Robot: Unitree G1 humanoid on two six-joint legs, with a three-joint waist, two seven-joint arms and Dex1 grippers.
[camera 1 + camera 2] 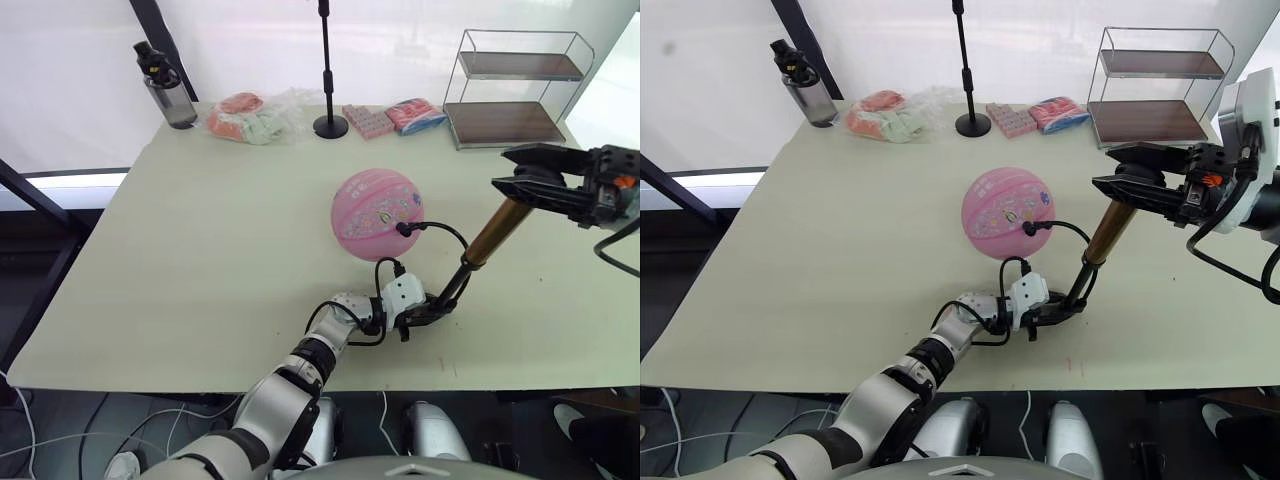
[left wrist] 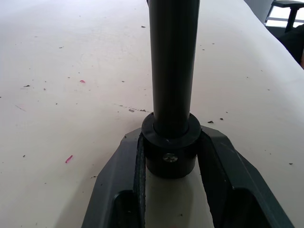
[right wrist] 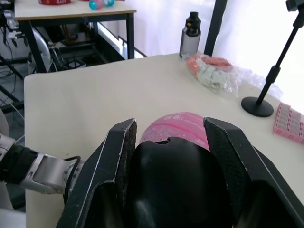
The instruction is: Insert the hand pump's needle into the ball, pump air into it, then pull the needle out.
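Left eye view: hand pump [image 1: 487, 238] tilted, handle up-right.

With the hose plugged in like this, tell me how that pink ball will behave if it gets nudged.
The ball is round and sits bare on the flat table, with nothing chocking it, so it would probably roll easily. The thin black hose curves slackly into its side; it looks floppy and unlikely to hold the ball back much. The ball probably is light for its size.

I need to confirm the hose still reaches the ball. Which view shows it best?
The left eye view: the hose arcs clearly from the hand pump to the ball. The right eye view shows the same; the right wrist view catches just the ball's top.
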